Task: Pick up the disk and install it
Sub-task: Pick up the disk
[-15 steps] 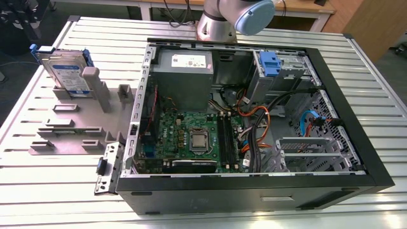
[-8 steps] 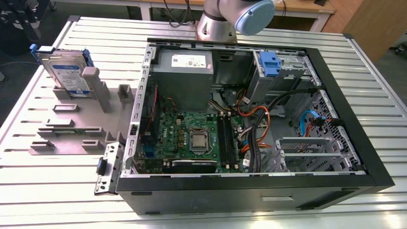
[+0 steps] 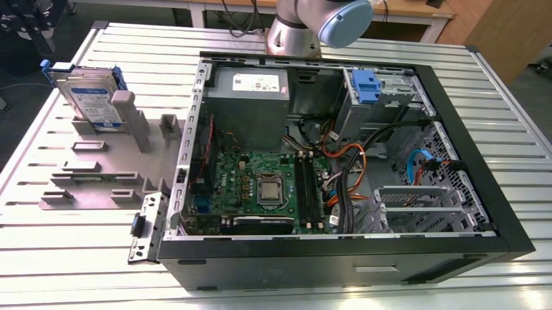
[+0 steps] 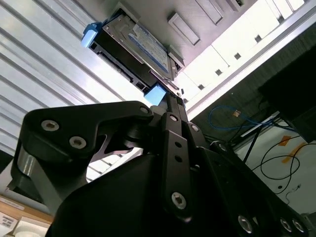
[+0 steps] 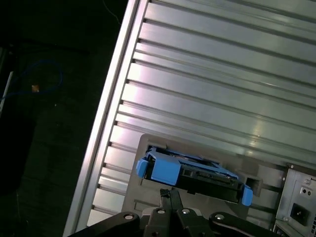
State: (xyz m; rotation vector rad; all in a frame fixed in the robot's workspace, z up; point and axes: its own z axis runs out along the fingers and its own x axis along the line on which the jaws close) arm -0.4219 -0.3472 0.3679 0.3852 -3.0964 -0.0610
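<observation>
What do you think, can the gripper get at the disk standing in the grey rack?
Probably yes. The disk stands on edge in the grey rack, its top edge bare, and the gripper hangs close to it with nothing between them.

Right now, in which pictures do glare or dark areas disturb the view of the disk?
In the exterior view, light is even and the disk is clear; in the second wrist view, the table glares white beside it; in the first wrist view, the floor is almost black, the disk readable.
</observation>
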